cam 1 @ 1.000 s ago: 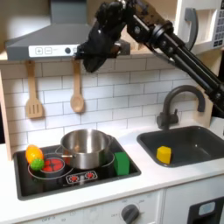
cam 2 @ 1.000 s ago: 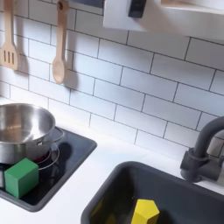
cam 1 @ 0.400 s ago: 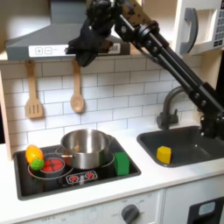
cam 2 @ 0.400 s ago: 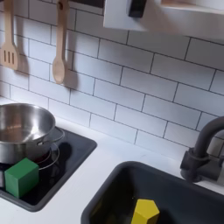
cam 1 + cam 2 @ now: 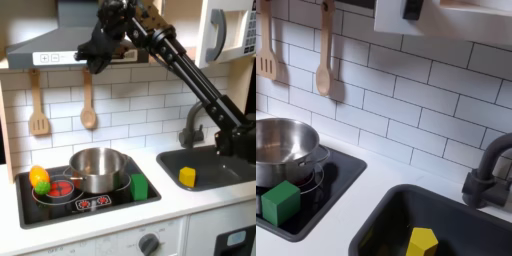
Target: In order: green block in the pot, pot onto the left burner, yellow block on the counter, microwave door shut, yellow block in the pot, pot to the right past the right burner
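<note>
The steel pot (image 5: 98, 168) (image 5: 278, 150) stands on the black stovetop (image 5: 110, 205), over its right part in the first exterior view. The green block (image 5: 139, 186) (image 5: 281, 202) lies on the stovetop just beside the pot. In the dark sink (image 5: 222, 160) (image 5: 386, 225) sits the yellow block (image 5: 187, 177) (image 5: 421, 242). My gripper (image 5: 93, 52) hangs high in front of the range hood, far above the pot, closed and holding nothing. The microwave door (image 5: 220, 32) is at the upper right; I cannot tell how far it stands open. The white counter (image 5: 190, 200) surrounds stove and sink.
A rounded yellow-green-orange toy (image 5: 40, 180) rests on the stove's left burner in the first exterior view. A wooden spatula (image 5: 38, 105) and spoon (image 5: 88, 100) hang on the tiled wall. The dark faucet (image 5: 195, 120) (image 5: 491, 175) rises behind the sink.
The arm has moved a little to the first exterior view's left, keeping the gripper high in front of the hood. The pot and both blocks have not moved.
</note>
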